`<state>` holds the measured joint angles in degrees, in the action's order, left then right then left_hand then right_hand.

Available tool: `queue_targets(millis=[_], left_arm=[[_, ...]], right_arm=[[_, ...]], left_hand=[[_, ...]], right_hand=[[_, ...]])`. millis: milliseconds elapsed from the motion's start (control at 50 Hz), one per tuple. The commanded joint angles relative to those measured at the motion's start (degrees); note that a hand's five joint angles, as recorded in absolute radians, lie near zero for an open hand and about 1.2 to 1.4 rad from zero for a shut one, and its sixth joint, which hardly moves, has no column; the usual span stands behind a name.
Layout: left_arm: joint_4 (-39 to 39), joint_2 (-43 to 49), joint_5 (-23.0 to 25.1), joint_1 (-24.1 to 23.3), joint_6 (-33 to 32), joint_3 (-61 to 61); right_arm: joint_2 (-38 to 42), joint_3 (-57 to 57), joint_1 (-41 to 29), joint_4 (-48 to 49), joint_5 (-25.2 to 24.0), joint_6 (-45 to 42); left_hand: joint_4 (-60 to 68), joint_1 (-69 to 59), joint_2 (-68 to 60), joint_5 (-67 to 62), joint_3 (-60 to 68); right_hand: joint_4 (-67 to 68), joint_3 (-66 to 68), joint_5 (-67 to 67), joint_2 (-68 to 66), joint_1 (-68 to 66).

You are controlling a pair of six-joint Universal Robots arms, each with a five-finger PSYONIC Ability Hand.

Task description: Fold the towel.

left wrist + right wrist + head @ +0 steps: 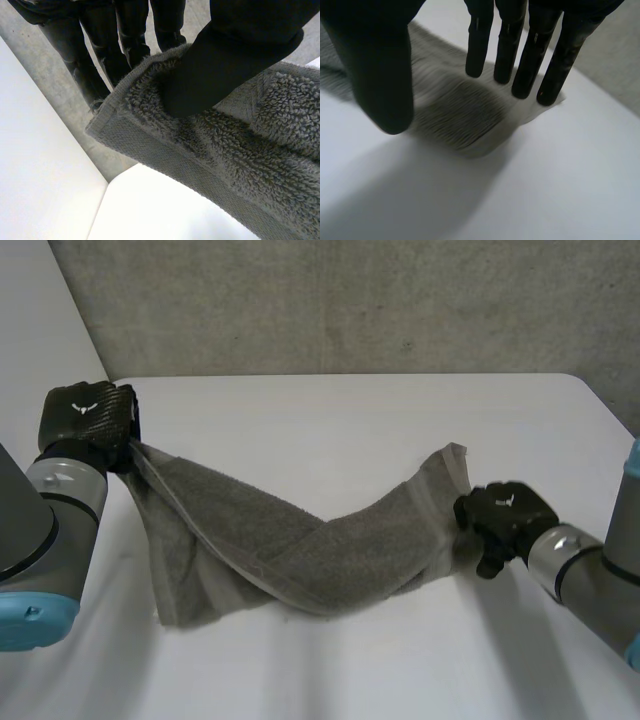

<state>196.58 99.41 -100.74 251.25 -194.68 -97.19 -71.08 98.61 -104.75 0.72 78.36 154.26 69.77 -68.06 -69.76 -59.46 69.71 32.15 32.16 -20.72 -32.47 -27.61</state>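
Head view: the grey towel (300, 550) lies twisted across the white table (350, 420), with the left hand (88, 418) at one corner and the right hand (505, 515) at the opposite end. A grey wall (350, 300) stands behind.

Left wrist view: the thumb pinches that corner against the fingers (130, 30).

Right wrist view: the fingers (535, 50) are straight and the thumb stands apart, over the towel's end.

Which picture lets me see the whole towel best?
The head view: the whole towel stretches twisted between the left hand and the right hand. The left wrist view shows a corner pinched by the thumb. The right wrist view shows one end at that hand's straight fingers.
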Motion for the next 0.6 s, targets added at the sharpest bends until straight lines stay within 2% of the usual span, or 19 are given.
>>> queue_targets(millis=[20,180,260,360,520,600], left_arm=[[-0.1,0.1,0.0,0.1,0.1,-0.5],[0.1,0.1,0.1,0.1,0.1,-1.0],[1.2,0.2,0.1,0.2,0.1,-1.3],[1.6,0.3,0.1,0.2,0.0,-1.3],[1.6,0.6,0.1,0.2,0.0,-1.4],[1.6,0.7,0.1,0.2,0.0,-1.5]], right_arm=[[1.2,4.4,1.2,4.2,-4.2,1.6],[5.3,2.5,1.1,6.5,-4.5,3.8],[8.1,0.2,0.7,7.0,-4.5,3.9],[11.6,-3.7,0.2,7.2,-4.5,4.1],[17.0,-11.6,-2.6,7.0,-4.0,5.5],[19.1,-14.8,-4.1,7.1,-3.7,6.2]], left_hand=[[10.2,-11.9,-10.2,-10.5,10.3],[10.2,-11.9,-10.2,-10.5,10.3],[10.2,-11.9,-10.2,-10.5,10.3],[10.2,-11.9,-10.2,-10.5,10.3],[10.2,-11.9,-10.2,-10.5,10.3],[10.2,-11.9,-10.2,-10.5,10.3]], right_hand=[[17.0,16.9,-18.4,-16.6,-21.5],[14.1,14.1,-15.5,-13.8,-18.6],[2.5,2.5,-4.0,-2.2,-7.1],[-3.0,-3.1,1.6,3.4,-1.5],[-1.2,-1.2,-0.2,1.5,-3.3],[5.6,5.6,-7.1,-5.3,-10.2]])
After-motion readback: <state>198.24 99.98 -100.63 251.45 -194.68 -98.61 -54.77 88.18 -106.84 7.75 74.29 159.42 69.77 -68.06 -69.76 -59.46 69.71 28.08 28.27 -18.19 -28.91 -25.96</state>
